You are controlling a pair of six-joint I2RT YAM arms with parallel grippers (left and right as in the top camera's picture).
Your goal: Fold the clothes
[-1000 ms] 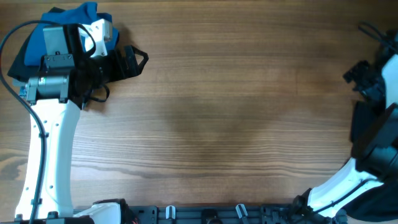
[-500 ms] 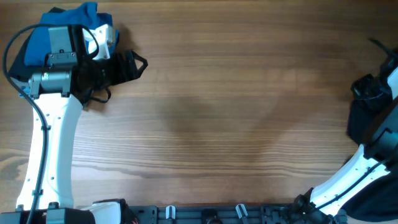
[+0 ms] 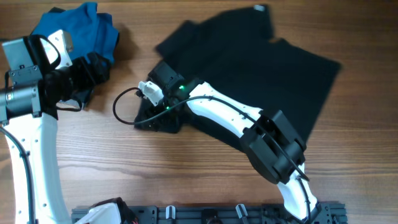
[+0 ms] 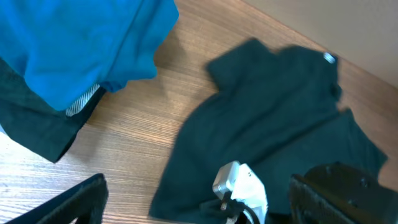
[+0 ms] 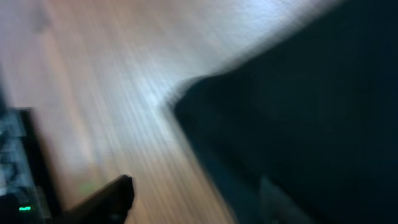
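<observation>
Large black soft short-sleeved shirt (image 3: pixel 267 68) lies spread along the far edge of the wooden bench (image 3: pixel 124 180). Right gripper (image 3: pixel 152 118) sits at its near-left hem, grip untellable through blur; a shallow pinch could slip. Left gripper (image 3: pixel 102 68), wide and empty, might snag the bright blue crumpled garment (image 3: pixel 74 25).

Even light; right wrist view motion-blurred

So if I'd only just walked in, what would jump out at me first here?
A big black shirt lies spread across the upper middle of the wooden table. A white robot arm, the right one, stretches from the near edge over to the shirt's left side. In the far left corner sits a bunched bright blue garment.
</observation>
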